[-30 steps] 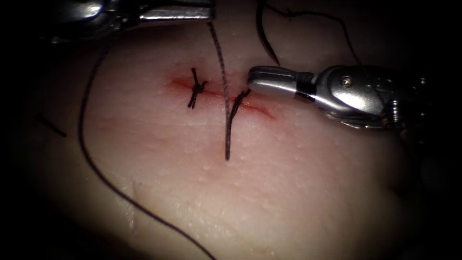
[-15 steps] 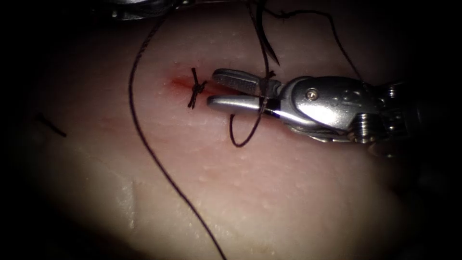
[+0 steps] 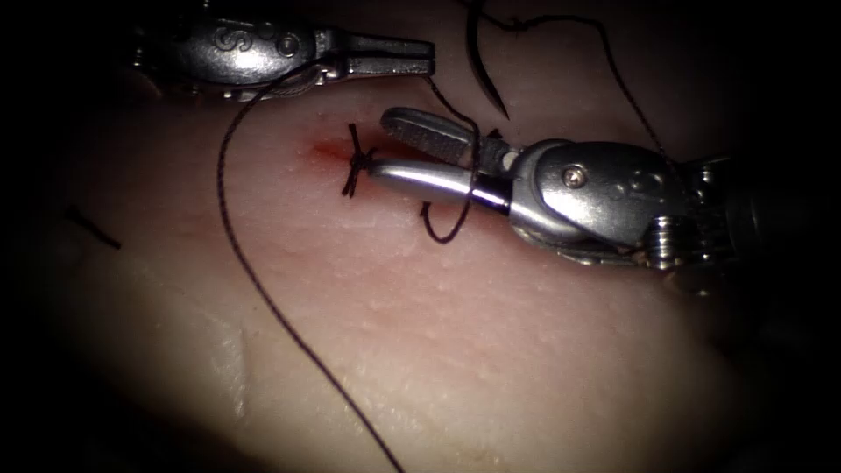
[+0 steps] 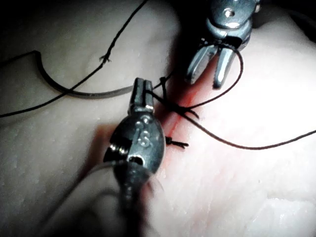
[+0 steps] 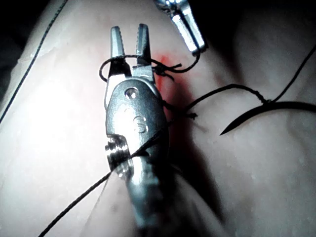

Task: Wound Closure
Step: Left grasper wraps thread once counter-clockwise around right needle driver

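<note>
Tissue [image 3: 491, 350] pale, dimly lit; needle [image 3: 480, 66] lies loose on it.

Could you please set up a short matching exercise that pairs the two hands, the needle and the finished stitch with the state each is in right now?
Things:
1. left hand
2. right hand
3. needle
4. finished stitch

States:
A. lies free on the tissue, held by neither tool
B. open, with a loop of thread wound around its jaws
C. knotted across the cut, its short cut ends sticking out
D. shut on the thread

Pairs: 1-D, 2-B, 3-A, 4-C
</note>
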`<state>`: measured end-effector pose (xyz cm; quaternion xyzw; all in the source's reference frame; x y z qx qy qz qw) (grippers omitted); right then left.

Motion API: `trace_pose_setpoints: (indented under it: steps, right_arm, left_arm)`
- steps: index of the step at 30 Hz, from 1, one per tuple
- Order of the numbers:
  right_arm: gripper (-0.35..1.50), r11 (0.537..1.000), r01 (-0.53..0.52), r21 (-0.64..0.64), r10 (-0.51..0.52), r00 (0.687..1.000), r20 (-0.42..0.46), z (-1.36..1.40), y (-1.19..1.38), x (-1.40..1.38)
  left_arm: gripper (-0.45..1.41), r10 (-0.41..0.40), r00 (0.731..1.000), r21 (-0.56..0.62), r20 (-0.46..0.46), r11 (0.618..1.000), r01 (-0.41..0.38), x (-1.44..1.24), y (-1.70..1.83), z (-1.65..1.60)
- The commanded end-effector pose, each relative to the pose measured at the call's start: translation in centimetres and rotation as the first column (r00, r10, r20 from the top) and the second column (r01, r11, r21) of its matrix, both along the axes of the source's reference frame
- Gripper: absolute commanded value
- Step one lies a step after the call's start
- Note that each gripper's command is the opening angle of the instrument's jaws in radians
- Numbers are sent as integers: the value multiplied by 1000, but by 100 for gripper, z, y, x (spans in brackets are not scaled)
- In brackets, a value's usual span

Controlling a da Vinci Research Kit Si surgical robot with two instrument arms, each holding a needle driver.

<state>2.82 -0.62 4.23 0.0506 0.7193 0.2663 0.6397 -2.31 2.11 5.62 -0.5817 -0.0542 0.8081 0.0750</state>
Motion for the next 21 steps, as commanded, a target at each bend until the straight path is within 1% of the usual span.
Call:
trace_pose_setpoints:
  steps: [1,4,6,8,10,13,14,15,16,20,21]
  right_arm:
    - [31,1000,-15,5,15,1000,6,4,-5,5]
    - [46,997,-70,12,70,997,40,6,-6,5]
    - [47,995,-98,18,97,994,56,7,-7,6]
    - [51,989,-130,71,125,990,72,10,-11,6]
    - [54,984,-152,96,144,986,87,12,-14,6]
    - [53,974,-180,140,167,981,102,17,-19,1]
    - [46,962,-198,186,181,978,104,21,-22,-5]
    - [44,958,-205,200,188,977,103,22,-23,-8]
    - [39,941,-230,250,211,973,98,25,-25,-14]
    - [36,907,-258,332,243,966,88,33,-26,-22]
    - [36,893,-270,361,256,963,87,35,-27,-23]
  left_arm:
    - [-45,4,1000,-1,-1,1000,-4,-4,-11,5]
    - [-45,7,1000,2,-3,1000,-7,2,-25,-1]
    - [-45,5,1000,4,-7,1000,-5,2,-33,-8]
    - [-45,10,1000,9,1,1000,-10,-3,-46,-20]
    - [-45,15,1000,12,8,1000,-15,-7,-53,-28]
    - [-45,19,1000,13,14,1000,-19,-10,-62,-36]
    - [-45,20,1000,13,14,1000,-20,-11,-66,-38]
    - [-45,22,1000,13,16,1000,-22,-11,-67,-39]
    - [-45,23,1000,11,16,1000,-23,-11,-69,-38]
    - [-45,25,1000,8,16,1000,-25,-10,-71,-34]
    - [-45,25,1000,6,15,1000,-25,-10,-71,-34]
